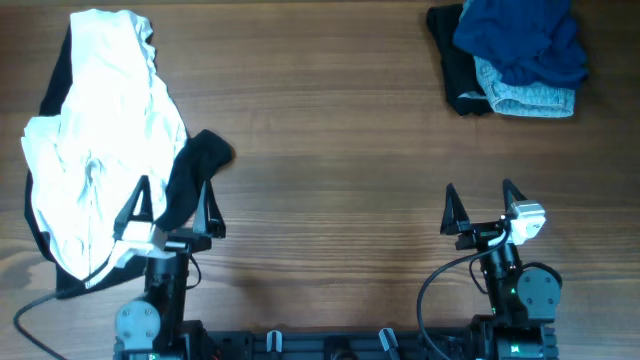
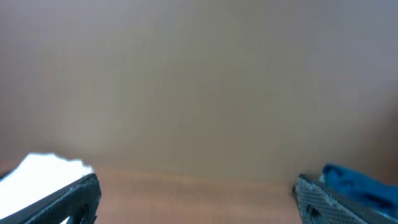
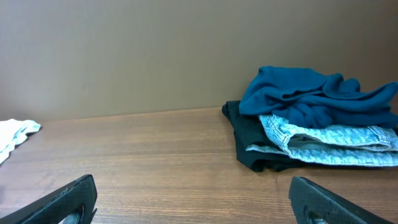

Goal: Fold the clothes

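Two arms: both sit at the near edge of the wooden table [image 1: 330, 130], well apart.
Left gripper [image 1: 175, 188]: jaws wide open, nothing pinched between them.
Right gripper [image 1: 480, 188]: jaws wide open too, over bare wood, holding nothing.
White garment [image 1: 100, 130]: a big crumpled heap on the left side of the table, its near edge just beside the left gripper.
Black cloth [image 1: 195, 165]: it peeks out from under the white garment. One long dark piece sticks out to the right and, seen from above, runs between the left fingers. It does not touch them.
Blue shirt [image 1: 520, 35]: bunched up in the far right corner, on top of a small pile.
Denim [image 1: 527, 97]: light blue, under the blue shirt, on the side nearer the arms.
Black garment [image 1: 458, 70]: at the bottom of that pile, showing on its left side.
Right wrist view: the pile sits ahead and to the right, well apart from the right gripper.
Left wrist view: mostly blurry wall, a bit of white by the left finger, a bit of blue by the right finger.
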You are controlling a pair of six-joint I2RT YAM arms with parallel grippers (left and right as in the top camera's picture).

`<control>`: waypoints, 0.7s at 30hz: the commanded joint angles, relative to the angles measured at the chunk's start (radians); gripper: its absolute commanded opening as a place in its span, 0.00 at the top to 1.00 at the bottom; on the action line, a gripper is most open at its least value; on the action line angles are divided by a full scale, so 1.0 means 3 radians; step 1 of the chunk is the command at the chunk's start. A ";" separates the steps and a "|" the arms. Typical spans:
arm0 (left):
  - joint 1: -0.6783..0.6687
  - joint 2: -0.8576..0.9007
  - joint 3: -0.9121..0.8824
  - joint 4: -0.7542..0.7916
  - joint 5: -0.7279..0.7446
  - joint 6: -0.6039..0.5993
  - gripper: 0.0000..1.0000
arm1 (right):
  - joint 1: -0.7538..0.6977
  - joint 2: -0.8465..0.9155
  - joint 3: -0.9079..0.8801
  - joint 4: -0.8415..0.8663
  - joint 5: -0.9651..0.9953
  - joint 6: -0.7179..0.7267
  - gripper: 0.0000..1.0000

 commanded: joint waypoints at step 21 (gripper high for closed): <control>0.0023 -0.0028 -0.0015 -0.1177 -0.0074 -0.0031 0.00 | 0.0014 -0.0036 -0.0008 0.0009 -0.0032 -0.0045 0.00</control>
